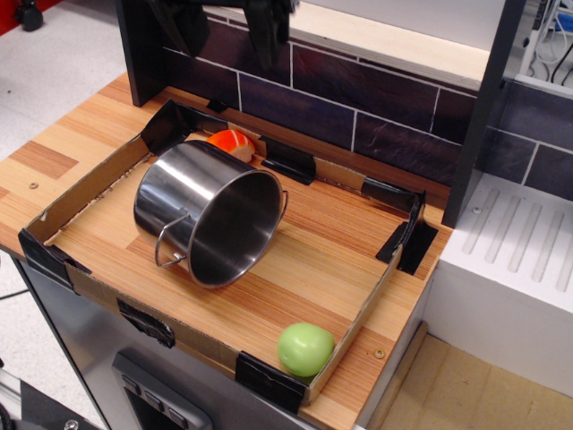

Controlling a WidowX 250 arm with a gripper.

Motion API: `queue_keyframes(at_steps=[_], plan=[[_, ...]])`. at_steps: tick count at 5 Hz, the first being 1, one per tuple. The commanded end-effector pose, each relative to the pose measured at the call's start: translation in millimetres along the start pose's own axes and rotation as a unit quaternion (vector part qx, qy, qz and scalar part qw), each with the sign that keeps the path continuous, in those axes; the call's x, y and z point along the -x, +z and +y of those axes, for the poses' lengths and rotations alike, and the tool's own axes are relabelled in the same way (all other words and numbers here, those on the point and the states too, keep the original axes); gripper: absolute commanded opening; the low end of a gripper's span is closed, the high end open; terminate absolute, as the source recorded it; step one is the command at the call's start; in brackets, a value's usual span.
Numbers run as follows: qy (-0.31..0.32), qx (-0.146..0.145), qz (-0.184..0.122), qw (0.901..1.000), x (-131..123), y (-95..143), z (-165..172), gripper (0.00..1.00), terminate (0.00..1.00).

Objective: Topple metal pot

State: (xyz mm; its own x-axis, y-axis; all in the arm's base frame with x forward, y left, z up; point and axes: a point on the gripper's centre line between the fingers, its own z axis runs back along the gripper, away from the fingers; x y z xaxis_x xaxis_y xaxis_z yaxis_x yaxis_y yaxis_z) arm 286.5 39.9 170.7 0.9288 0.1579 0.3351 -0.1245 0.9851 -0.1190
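The shiny metal pot [210,213] lies on its side on the wooden board, its open mouth facing the front right and one wire loop handle pointing to the front. My gripper [231,27] is high above it at the top edge of the frame. Its two dark fingers [191,25] hang apart with nothing between them. It is well clear of the pot.
An orange-and-white sushi toy [231,142] sits just behind the pot. A green ball [305,348] rests in the front right corner. A low cardboard rim [365,300] with black tape corners borders the board. A dark tiled wall [358,107] stands behind, a white unit [510,269] at right.
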Motion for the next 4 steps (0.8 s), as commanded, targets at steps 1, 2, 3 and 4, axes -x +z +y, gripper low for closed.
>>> queue_keyframes(at_steps=[1,2,3,4], plan=[[0.022,0.053,0.001,0.9983,-18.6,45.6,2.3,1.00,0.00],[0.031,0.079,0.016,0.9962,-23.3,62.7,6.2,1.00,0.00],[0.031,0.079,0.016,0.9962,-23.3,62.7,6.2,1.00,0.00],[0.031,0.079,0.016,0.9962,-23.3,62.7,6.2,1.00,1.00]])
